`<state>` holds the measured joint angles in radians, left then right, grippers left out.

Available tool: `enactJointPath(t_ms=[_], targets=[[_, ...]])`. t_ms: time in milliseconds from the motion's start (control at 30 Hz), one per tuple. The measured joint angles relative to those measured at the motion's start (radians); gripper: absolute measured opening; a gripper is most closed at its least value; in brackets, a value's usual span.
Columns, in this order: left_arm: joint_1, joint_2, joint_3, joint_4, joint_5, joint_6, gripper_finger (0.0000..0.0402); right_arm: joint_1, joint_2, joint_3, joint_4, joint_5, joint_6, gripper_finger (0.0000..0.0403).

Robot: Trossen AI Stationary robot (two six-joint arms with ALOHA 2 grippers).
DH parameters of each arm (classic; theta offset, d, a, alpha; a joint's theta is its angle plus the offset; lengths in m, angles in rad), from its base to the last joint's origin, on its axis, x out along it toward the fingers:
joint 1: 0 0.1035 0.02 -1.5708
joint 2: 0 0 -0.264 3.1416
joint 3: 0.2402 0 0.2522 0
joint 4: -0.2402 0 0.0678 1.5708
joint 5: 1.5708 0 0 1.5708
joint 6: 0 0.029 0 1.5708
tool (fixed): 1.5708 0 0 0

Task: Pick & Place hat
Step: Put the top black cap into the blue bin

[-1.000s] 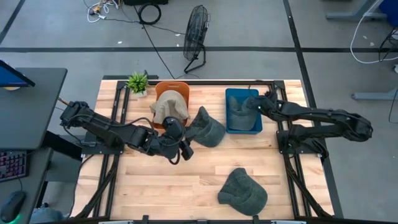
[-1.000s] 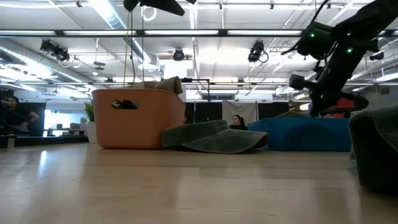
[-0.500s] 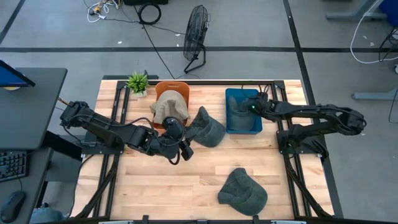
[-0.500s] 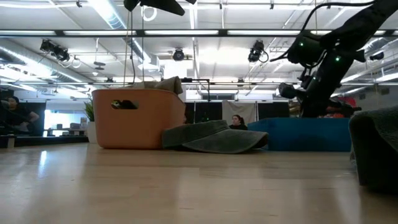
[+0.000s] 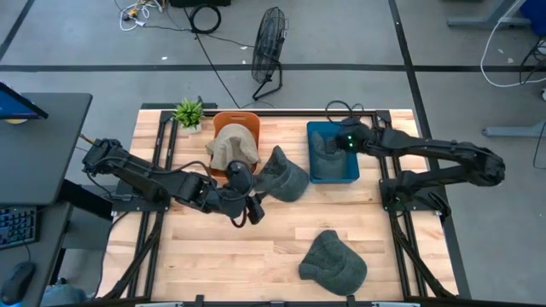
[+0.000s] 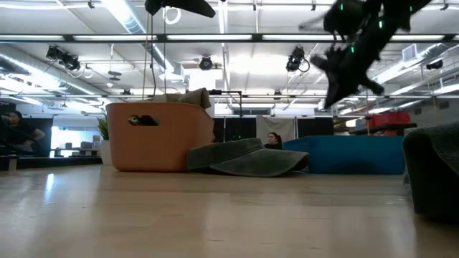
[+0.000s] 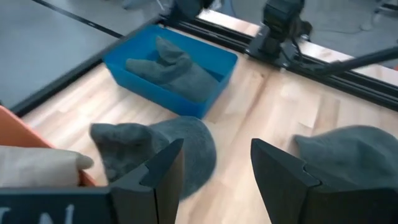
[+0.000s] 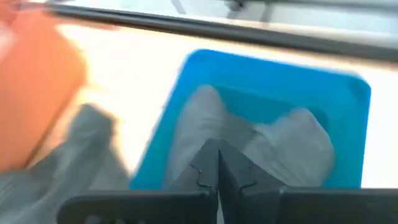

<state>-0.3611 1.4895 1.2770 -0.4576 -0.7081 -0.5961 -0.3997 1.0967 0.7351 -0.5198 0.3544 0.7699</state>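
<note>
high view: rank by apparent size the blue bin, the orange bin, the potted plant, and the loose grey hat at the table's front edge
1. Grey hat and blue bin: footprints look about alike, so I won't rank them.
2. Orange bin: a beige hat covers much of it, so its size is less sure.
3. Potted plant: clearly smallest.

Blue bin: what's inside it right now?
The blue bin holds one dark grey hat, crumpled. Its floor under the hat is covered. The right end effector, shut and empty, hangs above the bin.

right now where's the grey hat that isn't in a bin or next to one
In the high view the loose grey fabric hat lies alone on the wooden table near its front edge, right of centre, well in front of the blue plastic bin.
</note>
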Motion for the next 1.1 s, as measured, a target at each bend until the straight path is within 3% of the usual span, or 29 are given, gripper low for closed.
enactJointPath(t_ms=[167, 367, 533, 700, 933, 1100], targets=[[0.003, 0.0, 0.0, -0.004, 0.022, -0.002, 0.0188, 0.135, -0.006, 0.168, -0.082, -0.041, -0.154, 0.0], [0.011, 0.0, 0.0, -0.004, 0.023, -0.027, 0.0188, 0.279, -0.007, 0.249, -0.067, -0.086, -0.186, 0.0008], [0.007, -0.012, -0.001, -0.005, 0.024, -0.023, 0.0188, 0.36, -0.003, 0.252, -0.039, -0.107, -0.208, 0.0044], [0.004, -0.032, 0.033, -0.044, 0.016, -0.019, 0.0188, 0.422, 0.034, 0.252, -0.011, -0.128, -0.127, 0.0096], [0.006, -0.066, 0.125, -0.212, 0.023, 0.048, 0.0188, 0.506, 0.17, 0.252, 0.284, -0.099, 0.002, 0.0167], [0.054, -0.076, 0.163, -0.386, 0.206, -0.033, 0.0188, 0.511, 0.31, 0.252, 0.449, -0.099, 0.02, 0.019]])
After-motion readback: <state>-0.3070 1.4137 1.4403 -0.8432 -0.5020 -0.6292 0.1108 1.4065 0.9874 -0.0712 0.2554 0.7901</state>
